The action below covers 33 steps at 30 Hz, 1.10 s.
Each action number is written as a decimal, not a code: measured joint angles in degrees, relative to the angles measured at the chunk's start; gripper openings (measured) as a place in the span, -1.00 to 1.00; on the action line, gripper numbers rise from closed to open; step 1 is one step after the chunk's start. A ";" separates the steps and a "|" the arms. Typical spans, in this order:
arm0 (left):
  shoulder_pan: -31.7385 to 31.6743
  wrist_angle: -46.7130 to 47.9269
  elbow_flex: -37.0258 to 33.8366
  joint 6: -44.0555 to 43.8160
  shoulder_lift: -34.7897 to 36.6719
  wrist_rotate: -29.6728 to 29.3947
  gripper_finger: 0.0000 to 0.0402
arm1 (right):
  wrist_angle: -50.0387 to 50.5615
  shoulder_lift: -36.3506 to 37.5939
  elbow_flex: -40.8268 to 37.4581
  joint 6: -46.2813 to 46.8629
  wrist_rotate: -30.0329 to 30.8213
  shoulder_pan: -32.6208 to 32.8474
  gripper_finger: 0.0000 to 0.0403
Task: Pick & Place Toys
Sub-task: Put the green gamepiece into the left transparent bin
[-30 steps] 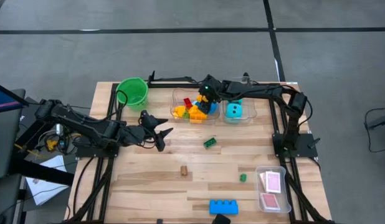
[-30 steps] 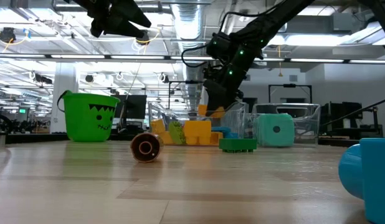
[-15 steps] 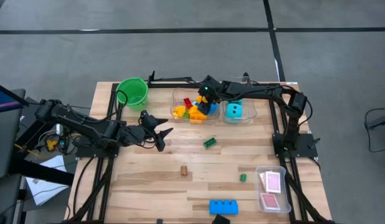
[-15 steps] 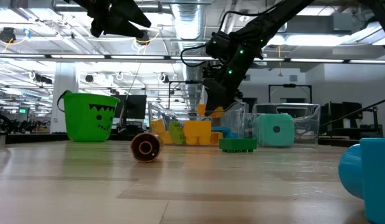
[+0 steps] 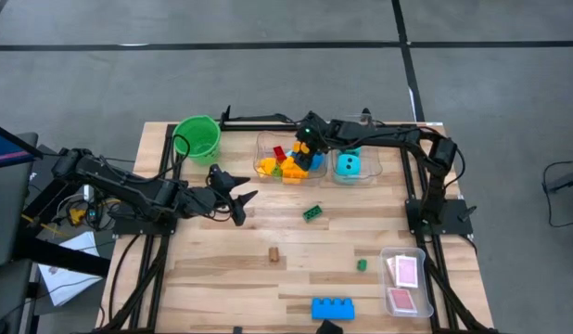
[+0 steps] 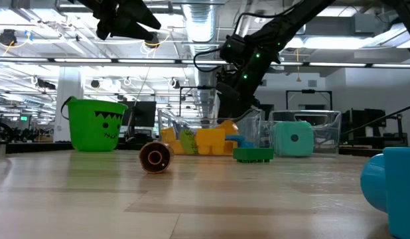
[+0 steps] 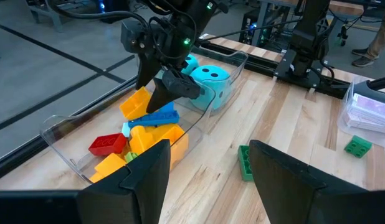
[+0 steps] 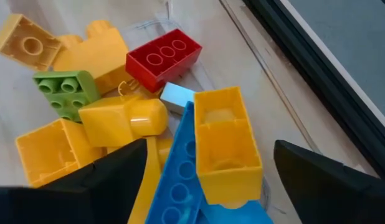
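Note:
My right gripper (image 5: 306, 148) hangs open over the clear tub (image 5: 268, 147) of building blocks at the table's far middle. Its fingers (image 8: 111, 180) stand wide apart just above the pile. Between them a yellow block (image 8: 223, 140) lies tilted on a long blue block (image 8: 183, 180), free of both fingers. It also shows in the left wrist view (image 7: 135, 102). My left gripper (image 5: 238, 196) is open and empty, held above the table's left middle and pointing toward the tub. A cyan die (image 5: 350, 165) sits in the neighbouring tub.
On the table lie a green block (image 5: 312, 212), a small green block (image 5: 362, 265), a brown cylinder (image 5: 273, 252) and a big blue block (image 5: 332, 307). A tub of pink cards (image 5: 404, 281) stands near right. A green bucket (image 5: 197, 136) stands far left.
The yellow block that was up at my right gripper's fingers has dropped onto the pile in the tub and now lies tilted on the blue block. Both arms have stayed where they were.

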<state>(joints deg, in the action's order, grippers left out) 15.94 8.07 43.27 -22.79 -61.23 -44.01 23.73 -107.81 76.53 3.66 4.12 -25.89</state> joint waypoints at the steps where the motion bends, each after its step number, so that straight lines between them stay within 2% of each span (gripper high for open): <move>1: 0.00 -0.01 0.00 0.00 0.00 0.00 0.06 | 0.00 0.00 0.00 0.00 0.00 0.00 0.70; 16: 0.00 0.00 0.01 0.24 0.00 0.00 0.06 | -0.16 0.10 0.00 0.01 0.17 0.04 0.73; 22: 0.00 -0.01 0.02 0.31 0.00 0.00 0.06 | 1.39 2.44 -0.04 0.26 0.17 0.86 0.73; 28: -0.95 -0.12 0.02 0.33 0.00 0.00 0.06 | 3.23 7.83 -0.04 0.44 -0.04 4.32 0.73; 33: -1.09 -0.14 0.02 0.13 0.00 0.00 0.06 | 4.91 12.75 -0.02 1.20 -0.06 9.95 0.73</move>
<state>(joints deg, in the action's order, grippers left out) 14.85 7.92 43.29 -22.65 -61.23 -44.01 28.63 -95.06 76.51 4.86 4.06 -15.94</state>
